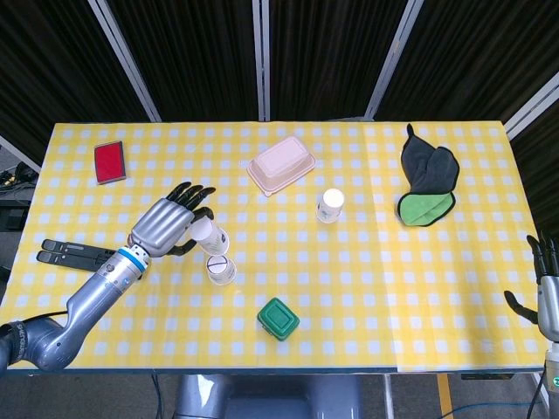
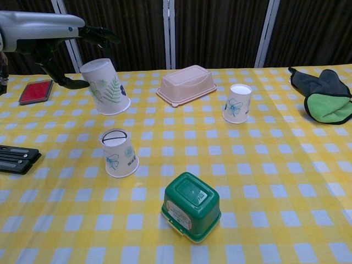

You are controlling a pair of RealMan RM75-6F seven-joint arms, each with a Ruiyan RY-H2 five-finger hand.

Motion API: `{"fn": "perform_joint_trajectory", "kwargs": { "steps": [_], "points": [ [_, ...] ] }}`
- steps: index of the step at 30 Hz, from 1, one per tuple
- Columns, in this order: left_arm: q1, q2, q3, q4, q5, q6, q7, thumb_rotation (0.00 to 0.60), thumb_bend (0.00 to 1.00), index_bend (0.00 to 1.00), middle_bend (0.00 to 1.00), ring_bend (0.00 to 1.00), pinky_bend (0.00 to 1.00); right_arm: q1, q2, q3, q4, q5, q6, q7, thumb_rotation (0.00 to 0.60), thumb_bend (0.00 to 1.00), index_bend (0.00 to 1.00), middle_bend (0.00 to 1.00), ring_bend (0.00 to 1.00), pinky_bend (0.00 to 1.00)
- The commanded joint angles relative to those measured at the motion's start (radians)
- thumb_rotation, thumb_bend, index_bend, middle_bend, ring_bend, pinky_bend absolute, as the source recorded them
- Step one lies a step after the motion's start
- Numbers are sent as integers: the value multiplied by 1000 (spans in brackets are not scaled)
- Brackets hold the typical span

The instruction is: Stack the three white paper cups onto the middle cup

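Paper cup with a leaf print [image 2: 105,86], upside down and tilted, is grasped in the left hand [image 1: 168,226] above the table. The middle cup [image 2: 119,153] sits just at its 6 o'clock; next, level and lower it over that cup. Right hand [image 1: 548,295] holds nothing, fingers apart.

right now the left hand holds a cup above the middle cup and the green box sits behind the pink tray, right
Not quite. The left hand does hold a cup above the middle cup, but the green box sits in front of the pink tray, nearer the robot. The chest view shows this plainly.
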Motion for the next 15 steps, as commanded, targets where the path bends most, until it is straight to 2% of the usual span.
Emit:
{"fn": "perform_joint_trajectory", "kwargs": {
  "steps": [1, 15],
  "points": [
    [3, 26, 24, -49, 28, -5, 4, 600, 434, 327, 0, 0, 0, -1, 3, 0, -2, -3, 2, 4, 600, 95, 114, 0, 0, 0],
    [-18, 45, 78, -89, -3, -11, 94, 600, 434, 317, 0, 0, 0, -8, 17, -2, -10, -12, 10, 28, 600, 95, 116, 0, 0, 0]
  ]
}}
